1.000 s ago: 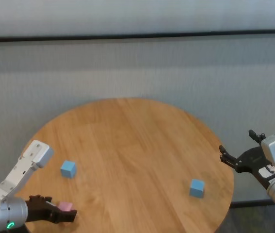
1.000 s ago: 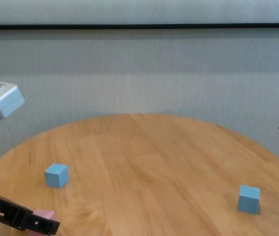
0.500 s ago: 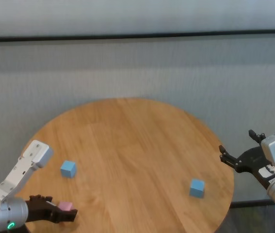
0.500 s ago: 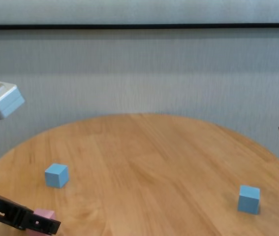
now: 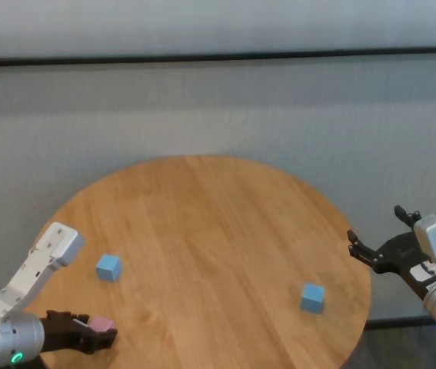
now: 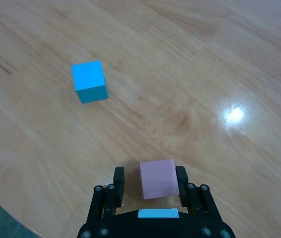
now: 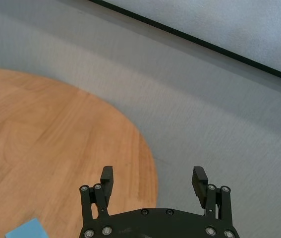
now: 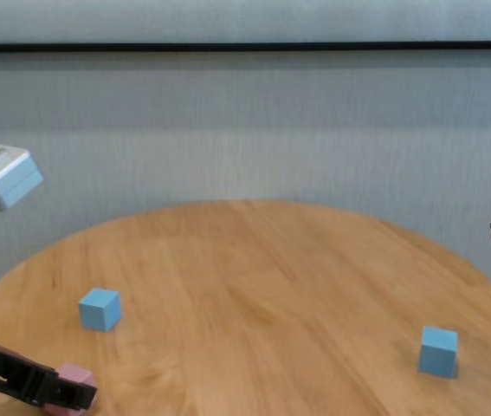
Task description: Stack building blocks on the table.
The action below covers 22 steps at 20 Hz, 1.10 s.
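The table, a round top of honey-coloured planked wood, is taken as the landmark; behind it only a pale grey wall with a dark horizontal strip is seen. A glossy highlight on the wood is shown in the left wrist view, so a smooth, hard surface is judged likely, on which a nudged cube could slide.

The right gripper is held off the table's right edge, above the floor, with its jaws spread wide and empty; it is judged to be parked.

The left gripper is set low at the table's near-left edge, with the pink block between its fingers. One finger appears to touch the block, while a narrow gap is left at the other, so the jaws are read as closing on the block, not yet clamped. The block is judged to rest on the wood.

One blue block is placed on the table's left side, just beyond the pink one, and is judged the likely base. The second blue block lies well apart, near the table's right edge.
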Motion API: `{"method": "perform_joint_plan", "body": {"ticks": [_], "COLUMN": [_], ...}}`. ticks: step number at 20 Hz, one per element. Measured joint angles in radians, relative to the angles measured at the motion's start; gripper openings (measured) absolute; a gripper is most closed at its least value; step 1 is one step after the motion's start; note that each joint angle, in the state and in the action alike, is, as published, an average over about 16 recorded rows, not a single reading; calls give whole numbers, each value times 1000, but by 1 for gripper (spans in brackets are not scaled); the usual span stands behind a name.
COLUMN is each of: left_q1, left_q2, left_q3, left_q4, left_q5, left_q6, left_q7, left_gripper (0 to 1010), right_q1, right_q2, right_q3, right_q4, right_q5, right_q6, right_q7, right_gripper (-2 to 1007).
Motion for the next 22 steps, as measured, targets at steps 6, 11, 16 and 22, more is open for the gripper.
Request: {"method": "perform_joint_plan", "body": {"ticks": [6,11,16,22], "left_q1": [-1,-8,-31,-88], "left_q2": [2,3,-1,-31], "left_q3": [2,9,32,82], "left_q4": [-2,-7,-11,4], "left_q5": [6,24,54,102], "left_q6": [-6,-25,-60,-123], "left_q7": [-2,-16,-51,-114], "left_gripper": [515,424,399,399], "right_q1": [0,0,0,0], "right_q2": [0,0,0,0], "right_q3": [0,0,0,0], "right_q4": [0,0,0,0], "right_q5": [0,0,0,0], "right_q6": [0,0,0,0], "right_q7": [0,0,0,0], "right_gripper": [1001,1001,1001,1001]}}
